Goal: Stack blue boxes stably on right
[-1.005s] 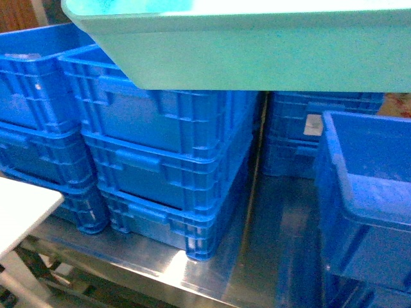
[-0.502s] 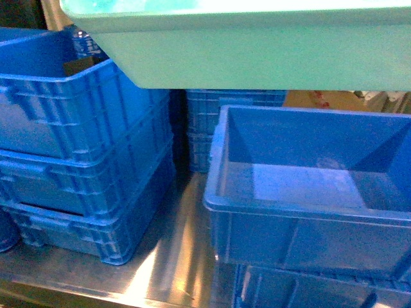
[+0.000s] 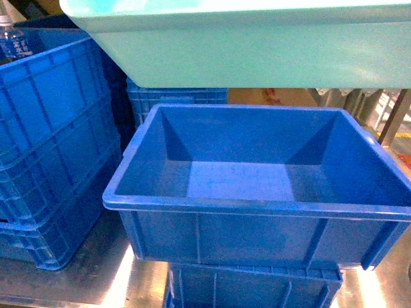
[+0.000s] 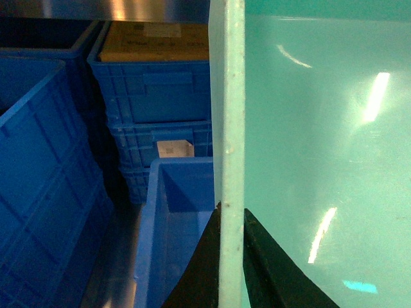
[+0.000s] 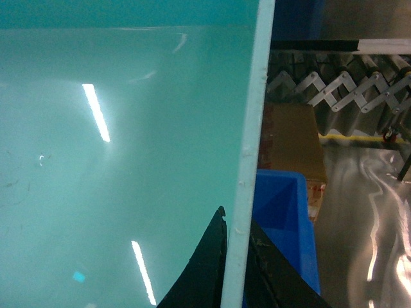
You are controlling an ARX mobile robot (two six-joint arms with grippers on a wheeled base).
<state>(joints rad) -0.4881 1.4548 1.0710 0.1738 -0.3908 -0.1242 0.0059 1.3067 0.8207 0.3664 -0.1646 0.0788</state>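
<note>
Item: light turquoise-blue tub [image 3: 257,45], carried aloft, filling the top of the head view; its underside is seen well clear above the open royal-blue tub [image 3: 257,186], which is set on a ribbed dark-blue crate [image 3: 257,289] on the metal table [image 3: 90,282]. Left gripper [image 4: 230,256]: closed on the tub's left rim, one dark finger on either side of the wall. Right gripper [image 5: 236,263]: clamped likewise on the right rim. Surroundings: stacked ribbed crates [image 3: 51,147] at left with a water bottle [image 3: 14,40] on top, further crates [image 4: 157,115] behind, a cardboard box [image 5: 292,141] and an expanding roller conveyor [image 5: 334,86] at right. Risks noted: the tub is held only by narrow pinches on a thin wall, so a slip or twist at either rim is judged possible if the two arms are lowered unevenly. The lower tub is hidden in large part from both wrist cameras by the carried tub, so alignment is judged hard to check; if the tub is lowered off-centre, a corner may be caught on the rolled rim and left tilted. The fingers outside the walls may be pinched between the two tubs as nesting is completed. The base crate may be nudged by a hard descent.
</note>
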